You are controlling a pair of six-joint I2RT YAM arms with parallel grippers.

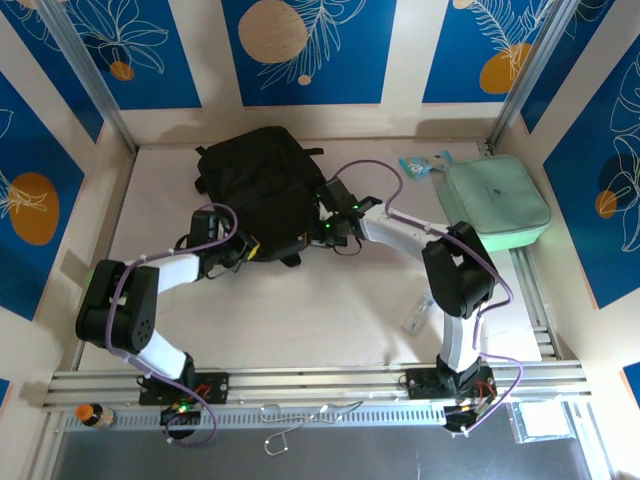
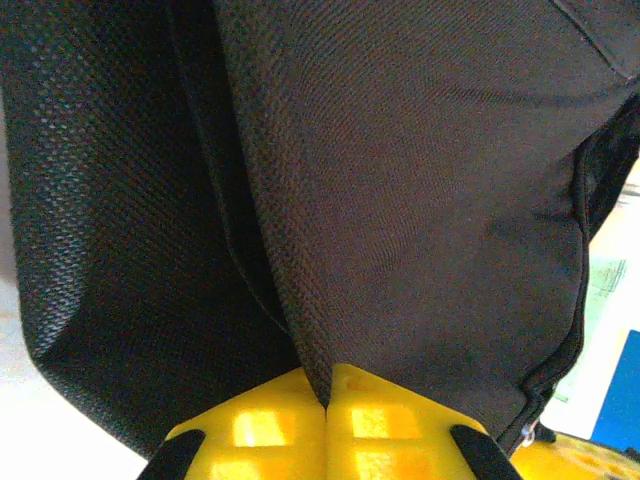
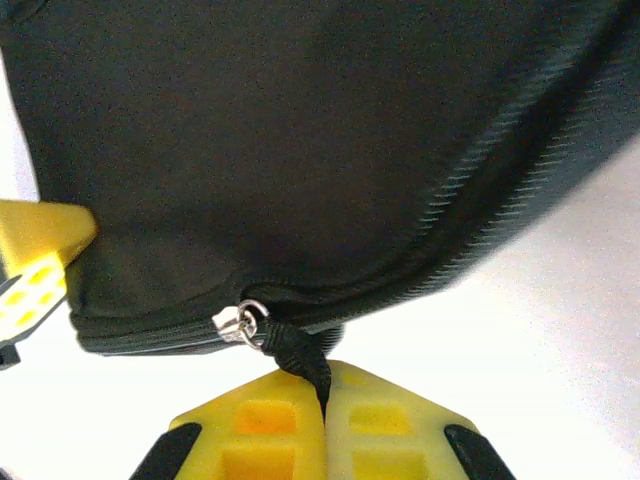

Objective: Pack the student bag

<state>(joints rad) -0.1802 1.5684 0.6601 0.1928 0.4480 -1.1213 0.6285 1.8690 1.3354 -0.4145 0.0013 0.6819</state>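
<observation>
The student bag [image 1: 255, 190] lies flat on the far, left-of-centre part of the table [image 1: 330, 320], its long axis running from the back wall toward the arms, rounded end at the near side. At its near edge the left gripper [image 2: 327, 400] is pressed together on a fold of black fabric. The right gripper [image 3: 325, 385] pinches the black pull tab [image 3: 296, 352] hanging from the zipper slider [image 3: 244, 321]

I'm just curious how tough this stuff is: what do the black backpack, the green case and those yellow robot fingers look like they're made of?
The student bag: matte black woven fabric, likely nylon or polyester; the weave shows close up. The mint case: smooth soft fabric or faux leather, unclear. The yellow fingers: glossy moulded plastic with gridded recesses.
</observation>
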